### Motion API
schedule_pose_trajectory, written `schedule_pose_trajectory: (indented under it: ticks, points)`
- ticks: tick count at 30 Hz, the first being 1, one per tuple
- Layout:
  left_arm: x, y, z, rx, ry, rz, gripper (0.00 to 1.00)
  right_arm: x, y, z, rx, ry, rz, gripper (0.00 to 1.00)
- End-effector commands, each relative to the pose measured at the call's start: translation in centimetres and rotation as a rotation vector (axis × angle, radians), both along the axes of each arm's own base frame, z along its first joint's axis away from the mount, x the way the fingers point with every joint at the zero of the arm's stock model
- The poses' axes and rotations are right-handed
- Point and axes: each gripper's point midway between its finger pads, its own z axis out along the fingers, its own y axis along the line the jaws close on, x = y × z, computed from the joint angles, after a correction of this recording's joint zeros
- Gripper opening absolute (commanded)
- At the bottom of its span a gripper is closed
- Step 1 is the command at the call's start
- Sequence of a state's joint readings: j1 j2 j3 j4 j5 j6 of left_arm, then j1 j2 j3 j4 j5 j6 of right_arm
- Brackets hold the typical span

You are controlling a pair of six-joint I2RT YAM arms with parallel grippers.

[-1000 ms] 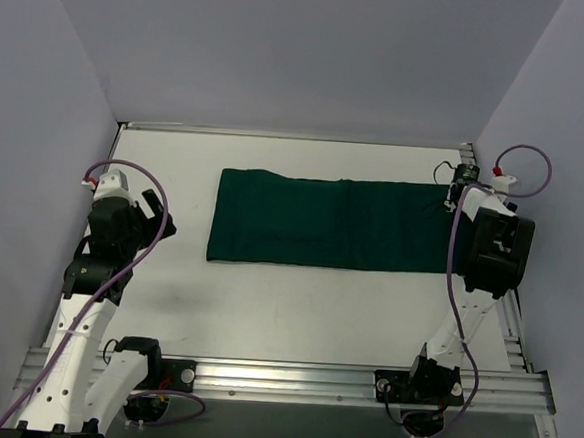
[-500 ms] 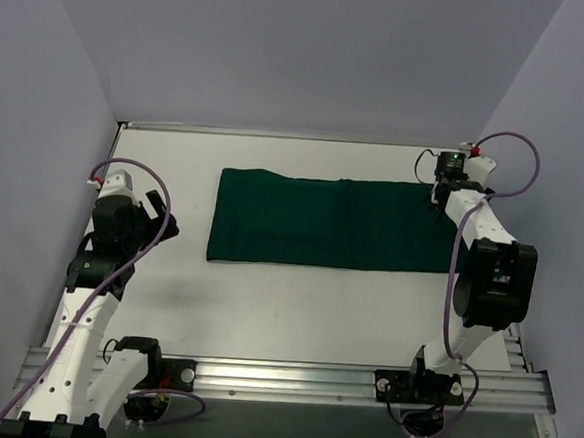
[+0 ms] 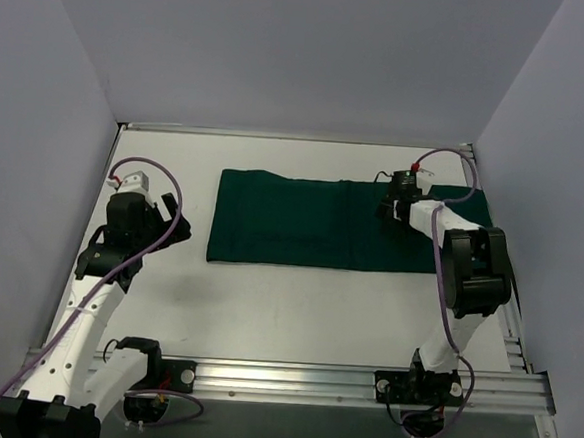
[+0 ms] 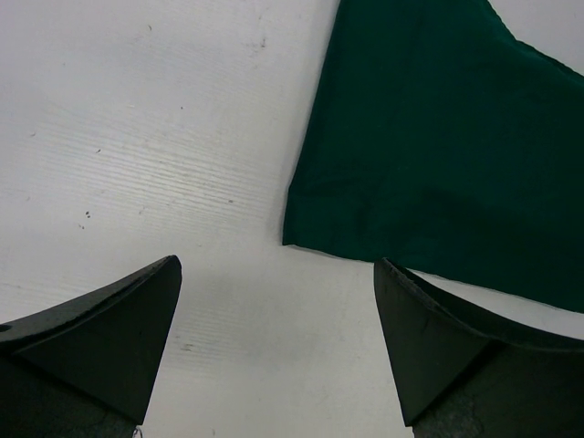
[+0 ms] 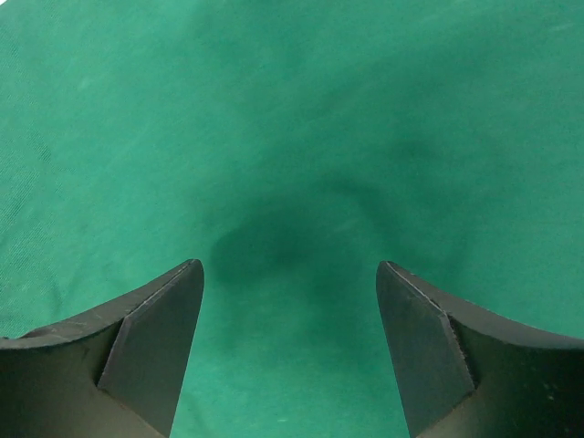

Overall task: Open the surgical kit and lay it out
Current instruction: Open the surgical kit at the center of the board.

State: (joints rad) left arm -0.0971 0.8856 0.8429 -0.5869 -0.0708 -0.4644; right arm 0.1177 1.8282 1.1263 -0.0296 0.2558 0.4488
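Note:
The surgical kit (image 3: 322, 223) is a dark green cloth wrap lying flat and folded shut across the far half of the white table; its contents are hidden. My right gripper (image 3: 391, 210) hovers over the wrap's right part, open, with only green cloth (image 5: 292, 137) under its fingertips (image 5: 155, 338) and nothing between them. My left gripper (image 3: 169, 216) stands open over bare table just left of the wrap. In the left wrist view the wrap's near left corner (image 4: 292, 239) lies just ahead of the gripper (image 4: 276, 265).
Lilac walls close in the table on the left, back and right. An aluminium rail (image 3: 291, 379) carrying both arm bases runs along the near edge. Purple cables (image 3: 159, 185) loop off each arm. White table (image 3: 286, 309) lies between the wrap and the rail.
The right arm has swung left from the wrap's right end to above its right part, and its jaws have widened. The left gripper has shifted slightly up and right, toward the wrap.

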Motion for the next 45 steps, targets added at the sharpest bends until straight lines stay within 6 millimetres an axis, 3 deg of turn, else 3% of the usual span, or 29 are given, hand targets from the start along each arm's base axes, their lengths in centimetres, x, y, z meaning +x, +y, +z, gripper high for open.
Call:
schedule_pose_trajectory:
  ticks: [1,9,13,18,30,33,36,38,39,40,41,42,43,45]
  points:
    - [0.4,-0.9,1.2,-0.021,-0.039,-0.010,0.96,0.1,0.8,-0.6,0.012,0.001,0.015,0.72]
    - [0.6,-3.1,0.7,-0.007,-0.024,-0.044,0.96,-1.0,-1.0,-3.9,-0.071,0.098,-0.005,0.73]
    - [0.6,-4.0,1.0,-0.005,-0.030,-0.053,0.96,-2.1,-2.9,-5.3,-0.068,0.150,-0.042,0.74]
    - [0.6,-5.1,1.0,0.001,-0.030,-0.069,0.96,-3.3,-5.3,-5.5,-0.068,0.191,-0.098,0.73]
    - [0.2,-11.3,0.6,0.024,-0.017,-0.177,0.96,-4.5,-9.7,-5.2,-0.092,0.199,-0.221,0.74]
    - [0.2,-13.7,0.6,0.051,-0.029,-0.221,0.96,-3.7,-9.4,-3.9,-0.082,0.157,-0.203,0.75]
    - [0.1,-16.2,0.0,0.112,-0.030,-0.263,0.96,-2.8,-8.5,-1.3,-0.067,0.096,-0.176,0.75]
    - [0.6,-17.6,1.0,0.133,-0.062,-0.266,0.96,-2.1,-7.8,1.5,-0.069,0.032,-0.173,0.75]
    - [0.3,-19.1,0.3,0.164,-0.051,-0.303,0.96,-2.4,-7.7,2.4,-0.072,0.028,-0.178,0.76]
    - [0.8,-20.2,1.3,0.161,-0.077,-0.307,0.96,-1.9,-7.4,4.9,-0.078,-0.027,-0.181,0.76]
    - [0.9,-21.0,1.5,0.176,-0.084,-0.314,0.96,-1.9,-7.2,6.0,-0.075,-0.050,-0.182,0.76]
    - [0.8,-22.5,0.7,0.221,-0.083,-0.335,0.96,-2.0,-6.9,7.0,-0.062,-0.068,-0.186,0.77]
    - [1.2,-23.7,1.7,0.217,-0.107,-0.338,0.96,-1.8,-6.7,9.5,-0.051,-0.129,-0.186,0.78]
    - [1.7,-25.6,0.5,0.269,-0.100,-0.349,0.96,-2.1,-6.3,11.7,-0.029,-0.173,-0.179,0.83]
